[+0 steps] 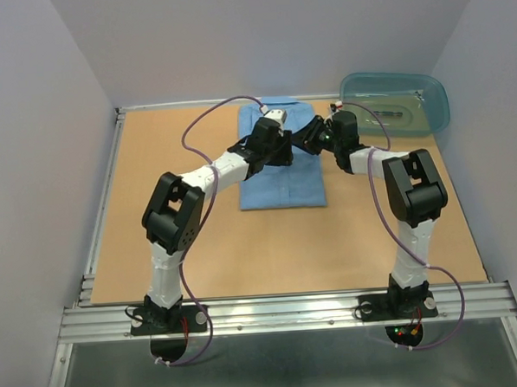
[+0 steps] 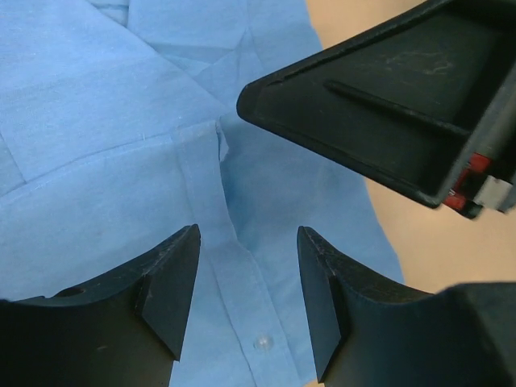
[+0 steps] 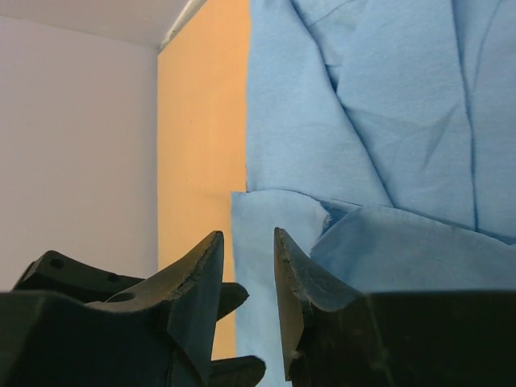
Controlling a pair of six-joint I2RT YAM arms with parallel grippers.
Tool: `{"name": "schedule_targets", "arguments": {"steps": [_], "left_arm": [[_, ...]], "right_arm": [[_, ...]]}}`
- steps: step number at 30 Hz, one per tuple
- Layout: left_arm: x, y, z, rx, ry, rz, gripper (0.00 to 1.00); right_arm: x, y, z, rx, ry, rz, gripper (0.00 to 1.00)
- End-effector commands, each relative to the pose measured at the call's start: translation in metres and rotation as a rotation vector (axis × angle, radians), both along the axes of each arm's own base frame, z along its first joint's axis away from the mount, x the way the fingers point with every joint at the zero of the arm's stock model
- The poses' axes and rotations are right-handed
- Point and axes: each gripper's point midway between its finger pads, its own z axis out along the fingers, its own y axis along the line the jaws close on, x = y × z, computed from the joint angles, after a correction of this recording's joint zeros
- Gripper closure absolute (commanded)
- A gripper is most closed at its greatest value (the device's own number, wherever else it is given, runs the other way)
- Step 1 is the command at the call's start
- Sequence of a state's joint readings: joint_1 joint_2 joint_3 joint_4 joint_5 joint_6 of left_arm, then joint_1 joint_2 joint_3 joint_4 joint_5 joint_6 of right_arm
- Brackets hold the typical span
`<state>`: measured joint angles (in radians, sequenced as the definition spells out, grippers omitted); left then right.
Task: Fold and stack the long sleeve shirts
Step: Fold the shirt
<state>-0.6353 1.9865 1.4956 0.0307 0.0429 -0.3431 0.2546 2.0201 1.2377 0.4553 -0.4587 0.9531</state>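
Both open, left tool (image 2: 248, 234), right tool (image 3: 247, 235) close together above shirt (image 1: 280, 184), tub (image 1: 409, 86) nearby

Shirt (image 1: 279, 179) lies on table (image 1: 201, 248) toward far edge, tub (image 1: 397, 99) to its R at far corner.

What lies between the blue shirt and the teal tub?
In the top view, the right arm's wrist hangs over bare table between shirt and tub.

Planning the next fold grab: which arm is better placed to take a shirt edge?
Right, probably. The right gripper, jaws slightly parted, sits just short of a flap edge of the shirt. The left gripper hangs open over the button placket, with no edge between its jaws.
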Motion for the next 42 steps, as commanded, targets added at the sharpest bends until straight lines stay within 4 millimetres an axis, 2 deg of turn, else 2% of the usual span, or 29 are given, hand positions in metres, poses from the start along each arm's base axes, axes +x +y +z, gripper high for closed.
{"name": "schedule_targets", "arguments": {"steps": [1,2,3,4,5,6,10,19,29,36,39,40,42], "left_arm": [[0.023,0.006,0.010,0.129,-0.083,0.082,0.37],[0.026,0.005,0.007,0.137,-0.087,0.089,0.37],[0.027,0.010,-0.007,0.178,-0.067,0.113,0.37],[0.028,0.010,-0.011,0.189,-0.058,0.124,0.37],[0.031,0.010,-0.009,0.192,-0.062,0.132,0.37],[0.033,0.014,-0.019,0.218,-0.050,0.152,0.38],[0.037,0.018,-0.028,0.246,-0.048,0.180,0.40],[0.042,0.016,-0.037,0.253,-0.029,0.203,0.43],[0.034,0.032,-0.037,0.252,-0.007,0.273,0.45],[0.028,0.044,-0.051,0.305,0.025,0.306,0.45],[0.025,0.046,-0.051,0.301,0.030,0.312,0.46],[0.025,0.046,-0.050,0.297,0.028,0.313,0.46],[0.025,0.046,-0.050,0.297,0.027,0.312,0.46]], "right_arm": [[0.001,-0.016,-0.017,-0.067,0.016,-0.055,0.63],[0.002,-0.018,-0.019,-0.073,0.018,-0.061,0.63],[0.002,-0.019,-0.019,-0.076,0.020,-0.064,0.63],[0.004,-0.021,-0.019,-0.083,0.016,-0.070,0.63],[0.004,-0.023,-0.020,-0.087,0.024,-0.074,0.63],[0.006,-0.024,-0.020,-0.097,0.017,-0.074,0.62],[0.008,-0.023,-0.026,-0.111,0.033,-0.056,0.62],[0.010,-0.013,-0.035,-0.096,0.052,0.001,0.62],[0.011,-0.007,-0.041,-0.097,0.053,0.052,0.62],[0.012,0.002,-0.037,-0.076,0.040,0.109,0.62],[0.012,0.008,-0.036,-0.067,0.032,0.136,0.66],[0.010,0.013,-0.038,-0.063,0.035,0.152,0.71],[0.010,0.016,-0.036,-0.059,0.031,0.164,0.75]]}}
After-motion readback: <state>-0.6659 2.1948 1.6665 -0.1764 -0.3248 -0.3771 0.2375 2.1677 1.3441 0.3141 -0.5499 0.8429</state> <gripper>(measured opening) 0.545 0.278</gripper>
